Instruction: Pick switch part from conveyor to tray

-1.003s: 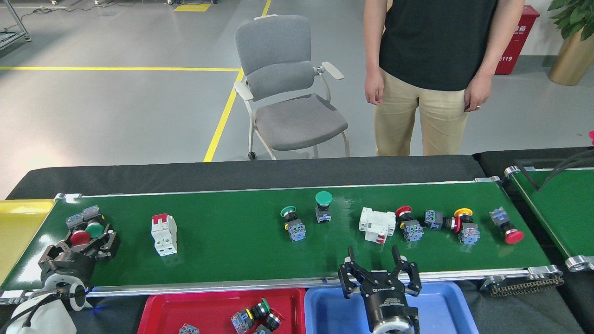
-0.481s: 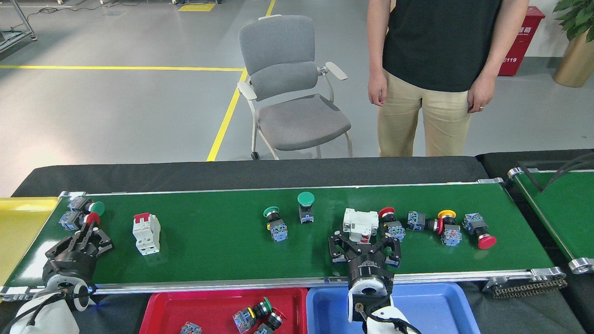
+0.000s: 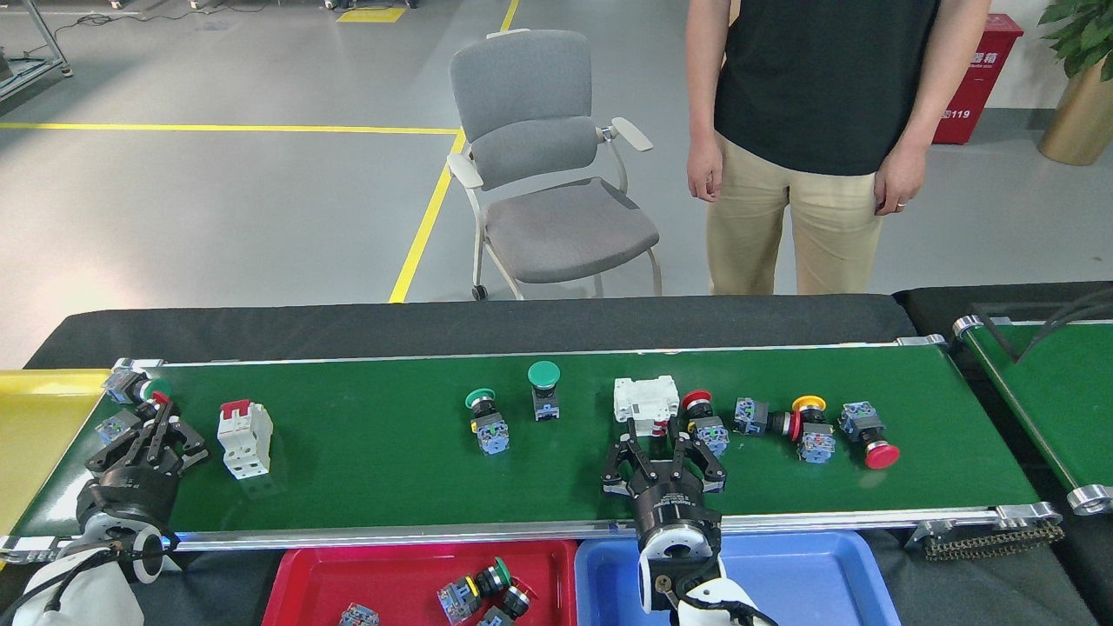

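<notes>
The dark-green conveyor (image 3: 391, 469) carries several push-button switches and two white breakers. At its left end, my left gripper (image 3: 158, 419) has its fingers drawn together on a red-capped switch (image 3: 159, 398). A green-capped switch (image 3: 143, 388) lies just beyond it and a white breaker (image 3: 243, 438) to its right. Mid-belt, my right gripper (image 3: 658, 435) is open. Its fingers sit at the near end of the second white breaker (image 3: 645, 398), narrower than before. The red tray (image 3: 304, 582) holds a few switches. The blue tray (image 3: 809, 582) lies below my right arm.
Two green-capped switches (image 3: 513, 407) lie mid-belt. A row of red- and yellow-capped switches (image 3: 800, 428) lies right of the breaker. A person (image 3: 817, 139) stands behind the table beside a grey chair (image 3: 548, 156). A yellow bin (image 3: 39, 426) is at the left, a second belt (image 3: 1061, 391) at the right.
The belt carried all parts leftward. My right gripper reached from over the blue tray onto the belt and narrowed at the breaker. My left gripper went from open around two switches to closed on the red-capped one.
</notes>
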Robot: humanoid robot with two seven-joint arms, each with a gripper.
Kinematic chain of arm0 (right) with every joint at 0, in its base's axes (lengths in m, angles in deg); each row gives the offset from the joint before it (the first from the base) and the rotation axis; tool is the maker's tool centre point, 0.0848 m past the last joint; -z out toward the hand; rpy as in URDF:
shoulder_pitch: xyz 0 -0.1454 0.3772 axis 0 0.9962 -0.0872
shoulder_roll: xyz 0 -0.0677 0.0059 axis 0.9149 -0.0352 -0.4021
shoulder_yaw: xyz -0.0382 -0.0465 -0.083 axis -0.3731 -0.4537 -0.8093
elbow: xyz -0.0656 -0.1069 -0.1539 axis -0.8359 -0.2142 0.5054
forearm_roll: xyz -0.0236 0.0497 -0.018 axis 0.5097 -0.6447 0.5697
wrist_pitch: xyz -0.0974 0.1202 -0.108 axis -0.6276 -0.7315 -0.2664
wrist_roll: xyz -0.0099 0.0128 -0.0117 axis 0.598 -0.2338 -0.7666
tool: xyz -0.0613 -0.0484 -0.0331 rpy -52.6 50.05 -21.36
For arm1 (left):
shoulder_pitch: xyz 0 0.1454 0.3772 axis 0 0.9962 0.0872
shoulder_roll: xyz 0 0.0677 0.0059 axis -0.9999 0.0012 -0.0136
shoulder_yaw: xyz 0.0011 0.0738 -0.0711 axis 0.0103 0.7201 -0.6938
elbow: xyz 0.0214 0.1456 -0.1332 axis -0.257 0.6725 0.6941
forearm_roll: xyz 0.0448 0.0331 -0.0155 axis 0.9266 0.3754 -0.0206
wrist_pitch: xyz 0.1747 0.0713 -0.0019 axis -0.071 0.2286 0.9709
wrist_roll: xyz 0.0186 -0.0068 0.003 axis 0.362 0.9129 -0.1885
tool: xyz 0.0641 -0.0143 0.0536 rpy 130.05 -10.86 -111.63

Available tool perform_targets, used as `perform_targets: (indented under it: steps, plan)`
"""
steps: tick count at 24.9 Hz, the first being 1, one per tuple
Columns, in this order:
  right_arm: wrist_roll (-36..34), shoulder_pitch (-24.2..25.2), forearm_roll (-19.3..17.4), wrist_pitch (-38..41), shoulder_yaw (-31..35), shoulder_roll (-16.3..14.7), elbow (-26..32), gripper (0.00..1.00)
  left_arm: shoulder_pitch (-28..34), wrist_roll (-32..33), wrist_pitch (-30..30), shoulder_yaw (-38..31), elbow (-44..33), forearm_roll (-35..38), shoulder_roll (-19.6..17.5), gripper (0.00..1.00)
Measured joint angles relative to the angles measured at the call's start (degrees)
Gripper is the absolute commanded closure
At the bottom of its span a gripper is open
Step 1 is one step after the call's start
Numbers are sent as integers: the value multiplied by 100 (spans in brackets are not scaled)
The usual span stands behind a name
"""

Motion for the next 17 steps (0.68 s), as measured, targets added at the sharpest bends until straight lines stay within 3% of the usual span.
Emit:
perform_targets:
  steps: [3,7,10,13,14,16,17]
  plan:
    - [2,42,0,21,-2,-49,178,78,458,-2,-419,-185,-891,-150,-80,92]
    - [19,332,-16,77,-3,-259,742,78,1841,-10,-1788,-681,-2765,-597,-178,91]
    - [151,850,-20,390,-4,-618,1657,78,3051,34,-2749,-785,-4051,-857,-132,91]
    - [272,1562,-33,906,23,-1182,2571,78,3928,50,-3080,-763,-4932,-1080,46,85]
    - [282,1788,-66,1097,61,-1390,2835,78,4076,58,-3139,-732,-5081,-1092,122,74]
    - [299,2194,-267,1531,213,-1796,3207,78,4168,144,-3179,-576,-5204,-1092,245,19]
    - [307,2406,-373,1790,329,-1990,3250,78,4189,260,-3200,-441,-5245,-1092,310,0]
